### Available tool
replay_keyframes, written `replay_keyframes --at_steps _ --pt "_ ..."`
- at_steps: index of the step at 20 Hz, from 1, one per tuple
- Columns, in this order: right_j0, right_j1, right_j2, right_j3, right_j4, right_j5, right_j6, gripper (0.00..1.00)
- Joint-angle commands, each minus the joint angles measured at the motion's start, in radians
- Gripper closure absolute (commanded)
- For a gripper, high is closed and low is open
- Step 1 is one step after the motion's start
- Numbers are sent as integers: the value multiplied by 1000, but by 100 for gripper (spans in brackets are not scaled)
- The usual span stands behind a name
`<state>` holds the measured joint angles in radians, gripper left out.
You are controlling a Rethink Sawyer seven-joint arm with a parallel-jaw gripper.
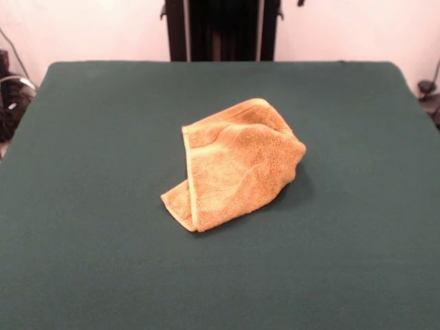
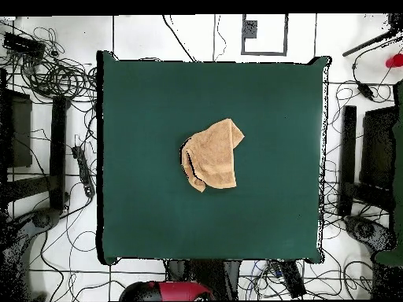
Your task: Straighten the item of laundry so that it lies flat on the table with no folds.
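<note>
The orange-tan terry towel [image 1: 234, 165] lies crumpled and folded over itself near the middle of the dark green table [image 1: 89, 206]. A hemmed edge runs down its left side in the front view, with a small fold sticking out at the lower left. In the overhead view the towel [image 2: 212, 156] is a bunched, roughly triangular heap on the table [image 2: 142, 110]. No label shows. The robot's red and black gripper shows at the bottom edge of the overhead view and the black pedestal [image 1: 223, 31] at the top of the front view.
The green cloth runs wide on every side of the towel. Cables and black stands [image 2: 59, 149] lie on the floor around the table, off its edges.
</note>
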<state>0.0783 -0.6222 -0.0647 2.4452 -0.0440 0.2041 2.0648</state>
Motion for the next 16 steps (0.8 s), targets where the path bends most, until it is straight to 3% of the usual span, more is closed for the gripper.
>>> replay_keyframes --at_steps 1,4,6,12,16 --pt "-98 -131 118 140 46 -112 210 0" --pt "-102 -226 131 173 61 -42 203 0" --pt "-105 -184 127 166 53 -87 203 0" --pt "-109 218 50 9 -17 -313 172 0" --pt "-83 342 10 -65 -22 -368 163 0"
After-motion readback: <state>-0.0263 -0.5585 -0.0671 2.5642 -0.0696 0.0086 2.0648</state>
